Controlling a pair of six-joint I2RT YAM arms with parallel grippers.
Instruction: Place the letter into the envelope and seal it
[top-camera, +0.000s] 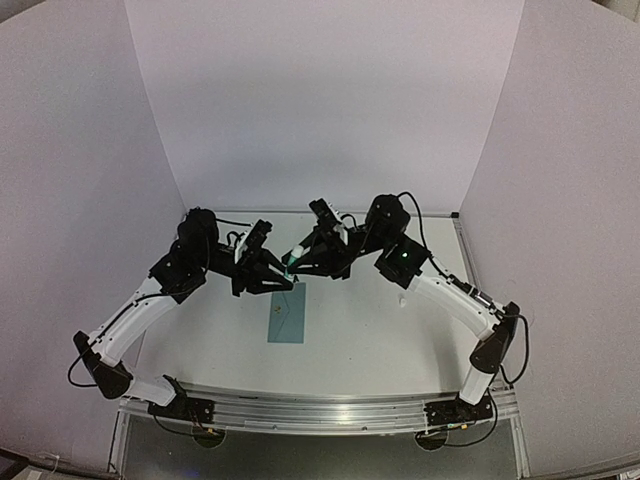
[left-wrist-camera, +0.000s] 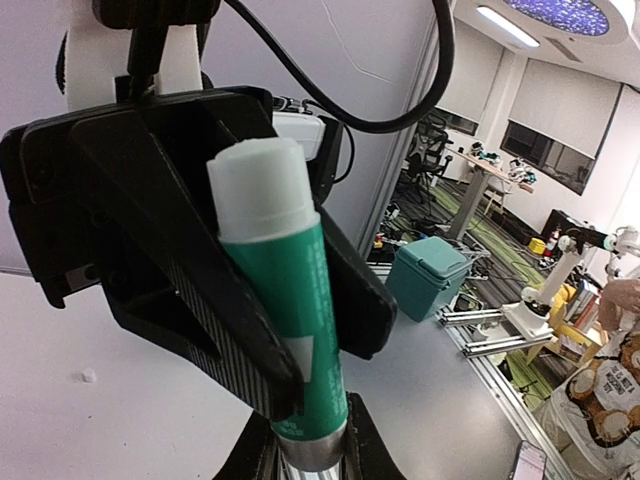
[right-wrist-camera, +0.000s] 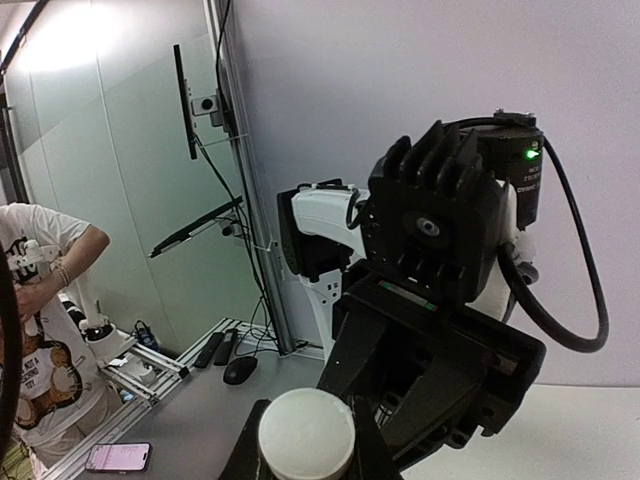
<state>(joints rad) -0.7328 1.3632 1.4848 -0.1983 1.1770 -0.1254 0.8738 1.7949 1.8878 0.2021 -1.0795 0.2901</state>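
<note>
The teal envelope (top-camera: 287, 313) lies flat on the white table, lengthwise toward the arms. The letter is hidden in every view. Just above the envelope's far end, my two grippers meet nose to nose around a green glue stick (left-wrist-camera: 285, 300). My left gripper (left-wrist-camera: 312, 455) is shut on its silver base. My right gripper (right-wrist-camera: 305, 445) is shut on the green body, and the white end (right-wrist-camera: 306, 432) faces its camera. From above, the left gripper (top-camera: 280, 272) and right gripper (top-camera: 296, 262) nearly touch, with the glue stick (top-camera: 289, 267) between them.
White walls (top-camera: 320, 100) close in the table at the back and both sides. An aluminium rail (top-camera: 320, 410) runs along the near edge between the arm bases. Beyond the table stand a teal bin (left-wrist-camera: 430, 275) and lab furniture.
</note>
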